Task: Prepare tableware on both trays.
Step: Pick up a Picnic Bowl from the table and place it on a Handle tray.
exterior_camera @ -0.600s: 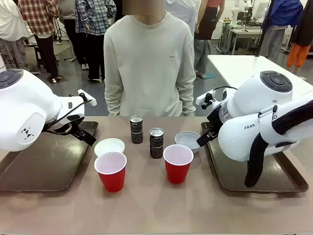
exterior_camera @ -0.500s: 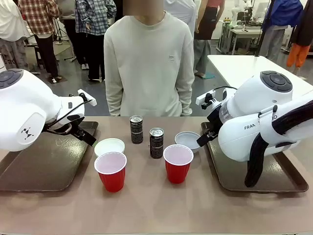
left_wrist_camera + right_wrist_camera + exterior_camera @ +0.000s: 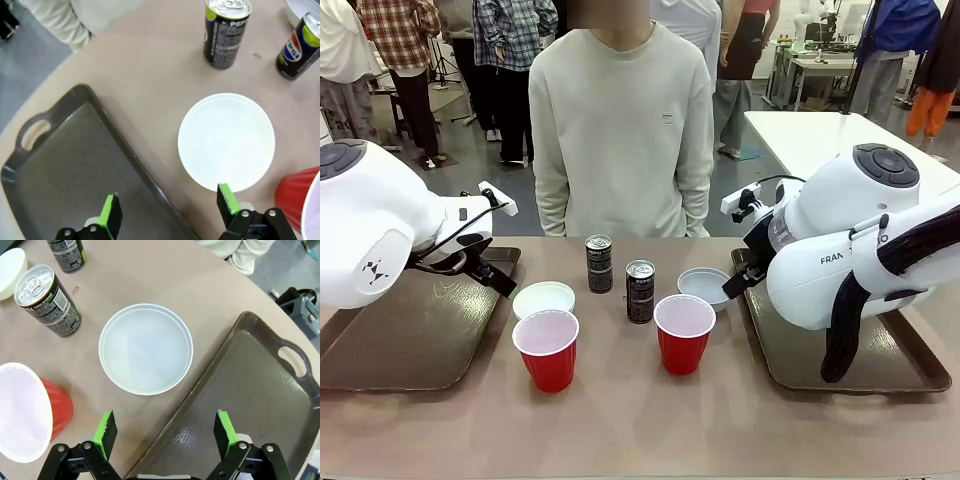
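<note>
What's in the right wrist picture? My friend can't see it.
A small white bowl sits empty on the table, beside a dark brown tray, with the open jaws poised over the tray's edge. A black can and a red cup stand nearby.

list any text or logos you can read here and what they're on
"PEPSI": black can, left wrist view
"FRAN", rest hidden: right arm
Small print on that can: too small to read
</note>
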You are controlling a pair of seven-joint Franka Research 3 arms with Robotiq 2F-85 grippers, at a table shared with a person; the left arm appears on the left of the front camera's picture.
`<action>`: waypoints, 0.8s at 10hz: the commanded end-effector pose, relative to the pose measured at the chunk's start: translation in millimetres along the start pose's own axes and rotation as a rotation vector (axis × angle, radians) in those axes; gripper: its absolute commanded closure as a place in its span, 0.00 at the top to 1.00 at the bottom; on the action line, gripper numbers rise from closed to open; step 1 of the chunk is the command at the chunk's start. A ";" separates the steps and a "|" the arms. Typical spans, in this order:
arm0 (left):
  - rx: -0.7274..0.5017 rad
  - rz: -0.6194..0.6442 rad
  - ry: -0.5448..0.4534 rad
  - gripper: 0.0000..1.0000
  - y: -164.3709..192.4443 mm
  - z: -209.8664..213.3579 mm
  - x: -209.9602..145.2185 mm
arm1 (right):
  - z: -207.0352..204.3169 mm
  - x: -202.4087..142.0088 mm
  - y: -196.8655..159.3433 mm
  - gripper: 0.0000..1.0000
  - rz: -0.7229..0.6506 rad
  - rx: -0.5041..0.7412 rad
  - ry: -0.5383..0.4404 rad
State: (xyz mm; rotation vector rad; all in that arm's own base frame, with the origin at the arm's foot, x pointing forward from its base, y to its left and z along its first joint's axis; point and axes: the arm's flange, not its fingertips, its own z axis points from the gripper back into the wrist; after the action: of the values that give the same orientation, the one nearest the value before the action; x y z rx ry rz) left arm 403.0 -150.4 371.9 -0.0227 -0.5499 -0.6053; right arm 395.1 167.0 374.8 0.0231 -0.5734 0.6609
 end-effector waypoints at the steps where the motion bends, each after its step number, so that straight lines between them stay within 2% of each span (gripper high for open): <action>1: 0.000 0.000 0.000 1.00 0.1 0.0 -0.1 | -0.1 -0.1 0.1 1.00 0.000 0.000 0.000; 5: 0.000 0.000 0.000 1.00 0.1 0.0 -0.1 | 0.0 0.0 0.0 1.00 0.000 0.000 0.000; 6: 0.000 0.000 0.000 1.00 0.0 0.0 0.0 | 6.8 15.2 -7.4 1.00 -0.125 0.036 0.079; 7: -0.013 -0.061 0.082 1.00 -3.8 46.0 -0.6 | 33.8 13.9 8.0 1.00 -0.101 -0.069 0.189; 8: 0.016 -0.138 0.260 1.00 -6.9 93.5 -18.3 | 65.7 -3.6 20.8 1.00 -0.098 -0.070 0.338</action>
State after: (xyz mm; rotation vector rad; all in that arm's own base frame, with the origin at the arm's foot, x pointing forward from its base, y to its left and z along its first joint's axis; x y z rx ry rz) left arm 387.5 -145.5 394.4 0.0213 -0.4426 -0.6534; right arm 386.1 155.3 393.0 -0.0646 -0.4019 0.5509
